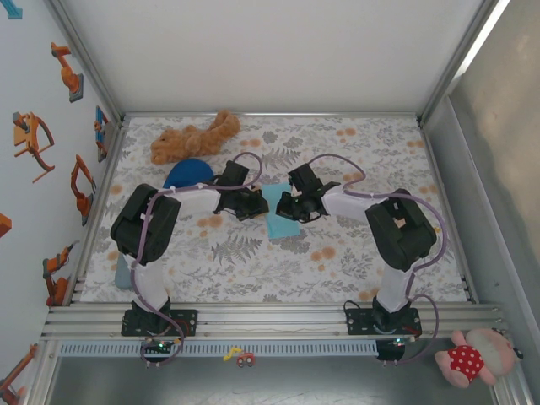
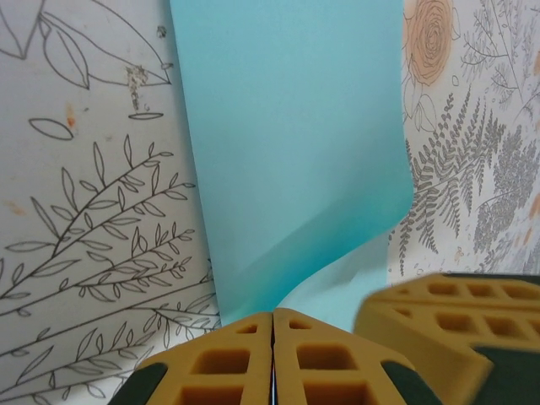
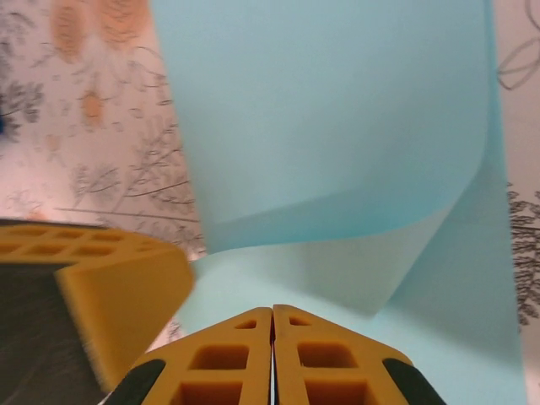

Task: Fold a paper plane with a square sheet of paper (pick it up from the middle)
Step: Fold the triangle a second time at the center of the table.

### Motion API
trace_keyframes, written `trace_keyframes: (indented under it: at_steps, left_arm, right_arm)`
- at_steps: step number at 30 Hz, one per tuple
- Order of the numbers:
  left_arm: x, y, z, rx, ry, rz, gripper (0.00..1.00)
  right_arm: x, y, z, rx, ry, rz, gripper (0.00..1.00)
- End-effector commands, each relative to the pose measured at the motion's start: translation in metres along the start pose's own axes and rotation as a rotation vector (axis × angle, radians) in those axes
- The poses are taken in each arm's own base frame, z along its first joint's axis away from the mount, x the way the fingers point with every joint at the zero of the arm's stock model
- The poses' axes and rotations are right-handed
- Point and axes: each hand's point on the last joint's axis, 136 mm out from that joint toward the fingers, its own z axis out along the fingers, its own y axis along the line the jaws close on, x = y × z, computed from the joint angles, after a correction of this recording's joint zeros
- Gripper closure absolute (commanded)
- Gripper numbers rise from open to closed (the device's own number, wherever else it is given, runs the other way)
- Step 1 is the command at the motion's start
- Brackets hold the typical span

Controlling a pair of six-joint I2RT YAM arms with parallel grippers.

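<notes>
The square sheet of paper (image 1: 281, 221) is light cyan-blue and lies mid-table, bent up in a curl between my two grippers. My left gripper (image 1: 256, 205) is shut on its near edge; in the left wrist view the paper (image 2: 295, 143) rises from the closed gripper (image 2: 273, 317) and curves over. My right gripper (image 1: 289, 208) is shut on the same edge from the other side. In the right wrist view the sheet (image 3: 337, 152) arches up beyond the closed gripper (image 3: 272, 310). The two grippers sit close side by side, each seeing the other's yellow fingers (image 2: 447, 316) (image 3: 101, 283).
A brown plush toy (image 1: 194, 139) lies at the back left, with a dark blue dome-shaped object (image 1: 187, 174) just in front of it, near my left arm. The floral table cover (image 1: 337, 253) spreads around the sheet. A pink plush toy (image 1: 472, 359) sits off the table at the front right.
</notes>
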Motion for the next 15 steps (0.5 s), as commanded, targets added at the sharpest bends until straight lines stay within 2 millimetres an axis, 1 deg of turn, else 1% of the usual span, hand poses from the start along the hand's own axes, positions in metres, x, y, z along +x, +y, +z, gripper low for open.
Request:
trace_keyframes:
  at_steps: [1, 3, 5, 8, 10, 11, 15]
  left_arm:
    - [-0.001, -0.006, 0.004, 0.005, 0.019, 0.053, 0.90]
    - [-0.003, -0.006, 0.005, 0.006, 0.021, 0.060, 0.90]
    - [-0.003, -0.006, 0.007, 0.009, 0.026, 0.062, 0.90]
    - [-0.003, -0.008, 0.008, 0.016, 0.029, 0.065, 0.90]
    - [-0.004, -0.009, 0.009, 0.023, 0.030, 0.066, 0.90]
    - [-0.003, -0.009, 0.009, 0.025, 0.030, 0.068, 0.90]
    - [-0.003, -0.010, 0.009, 0.031, 0.034, 0.071, 0.90]
  right_arm:
    - [0.007, 0.011, -0.008, -0.067, 0.019, -0.042, 0.91]
    - [0.012, 0.009, -0.008, -0.073, 0.033, -0.037, 0.91]
    - [0.014, -0.001, -0.012, -0.027, 0.018, -0.034, 0.90]
    - [0.013, -0.018, -0.020, 0.074, -0.004, -0.037, 0.86]
    - [0.014, -0.029, -0.023, 0.137, -0.010, -0.038, 0.81]
    - [0.014, -0.033, -0.024, 0.155, -0.013, -0.038, 0.77]
    - [0.015, -0.039, -0.026, 0.203, -0.022, -0.047, 0.64]
